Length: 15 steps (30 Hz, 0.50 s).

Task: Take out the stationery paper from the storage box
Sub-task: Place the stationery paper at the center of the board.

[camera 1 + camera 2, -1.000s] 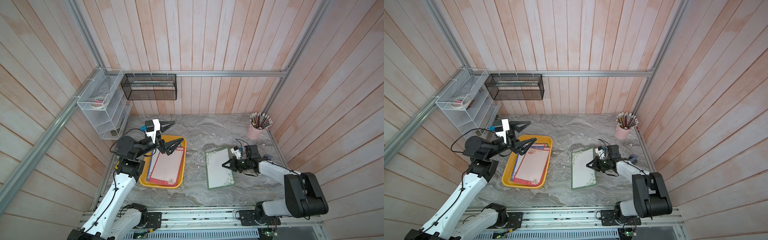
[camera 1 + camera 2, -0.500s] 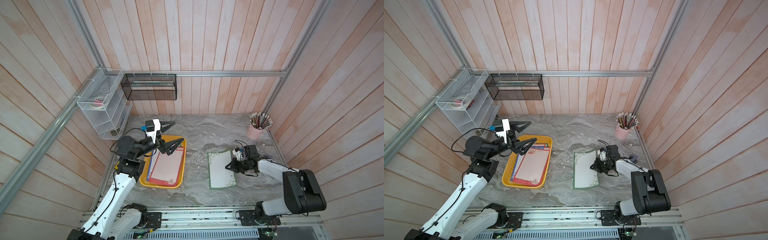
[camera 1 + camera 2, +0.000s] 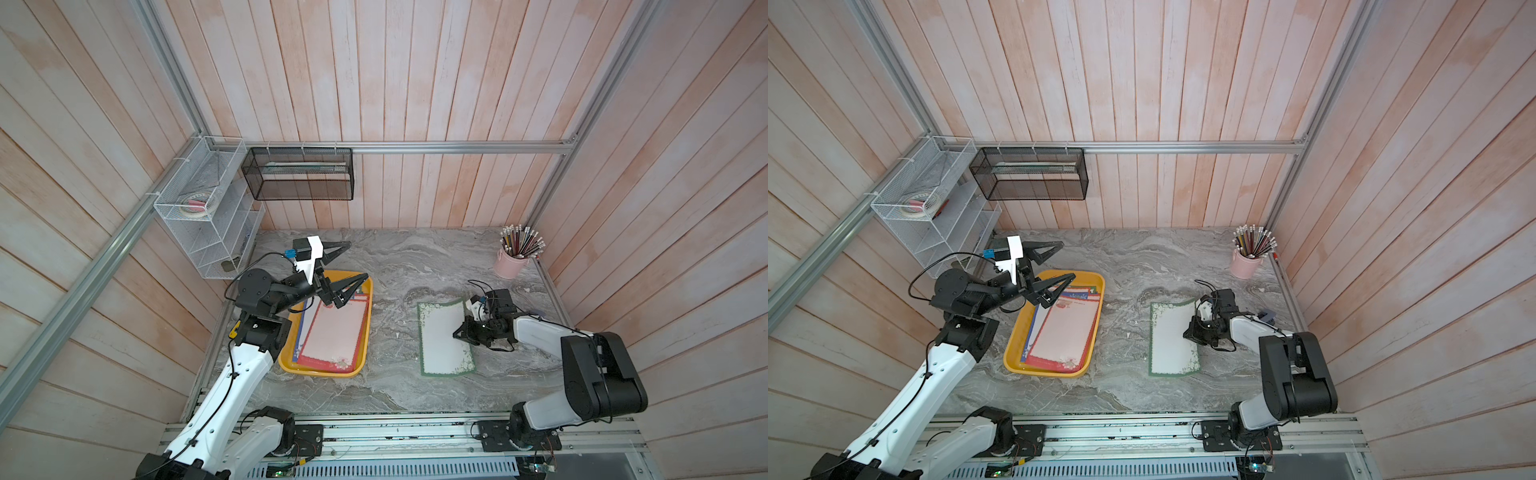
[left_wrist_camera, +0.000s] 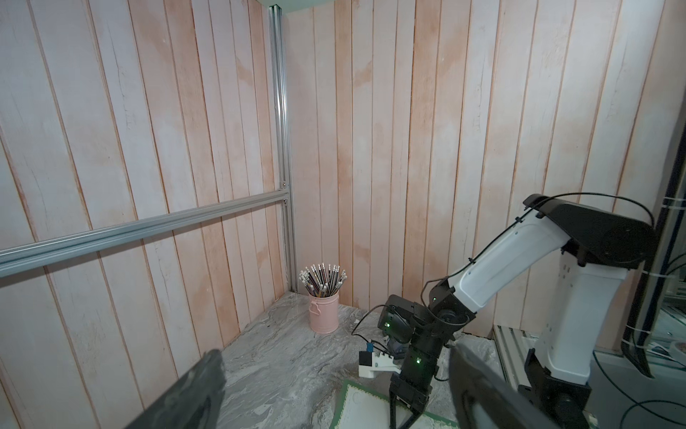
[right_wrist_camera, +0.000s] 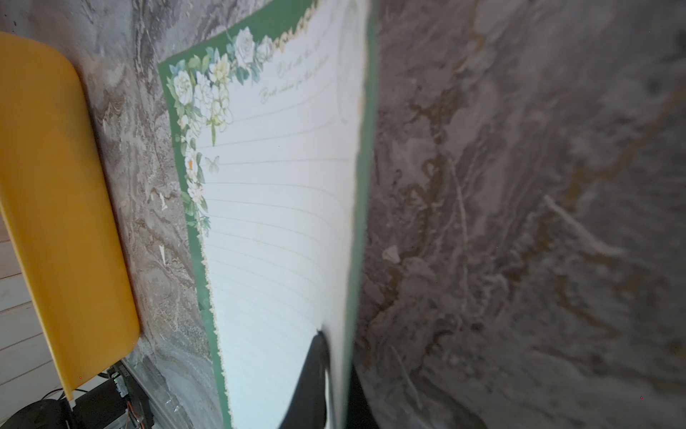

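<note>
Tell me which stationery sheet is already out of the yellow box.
The green-bordered sheet, on the marble table with its edge in the right tool; the other sheets lie stacked inside the storage box.

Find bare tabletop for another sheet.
Free: strip between yellow tray and green-bordered sheet; back stretch from tray to pink pencil cup; front edge by the rail. Crowded: right gripper at the sheet's edge, left gripper over the tray.
</note>
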{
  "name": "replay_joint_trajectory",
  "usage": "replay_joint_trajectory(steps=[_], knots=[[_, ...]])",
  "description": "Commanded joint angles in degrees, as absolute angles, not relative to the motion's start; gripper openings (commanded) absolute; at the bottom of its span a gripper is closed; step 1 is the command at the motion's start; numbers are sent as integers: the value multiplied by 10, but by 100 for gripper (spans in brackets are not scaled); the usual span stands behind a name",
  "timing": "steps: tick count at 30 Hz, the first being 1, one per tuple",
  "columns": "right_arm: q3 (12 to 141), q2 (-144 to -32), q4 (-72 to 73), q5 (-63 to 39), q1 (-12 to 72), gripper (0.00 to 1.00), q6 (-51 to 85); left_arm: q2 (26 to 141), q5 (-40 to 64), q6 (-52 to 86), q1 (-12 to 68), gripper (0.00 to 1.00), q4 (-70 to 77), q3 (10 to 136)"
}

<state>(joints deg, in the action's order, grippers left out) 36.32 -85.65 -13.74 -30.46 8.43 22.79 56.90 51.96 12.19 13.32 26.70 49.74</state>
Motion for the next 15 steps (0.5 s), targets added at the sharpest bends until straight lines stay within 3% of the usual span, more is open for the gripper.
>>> replay_joint_trajectory(steps=[1,15], knots=[[382,-859,-143,-281,84,11,218,573,512,115,137,95,258,517],[390,-823,-158,-170,86,47,203,595,495,95,135,95,210,534]])
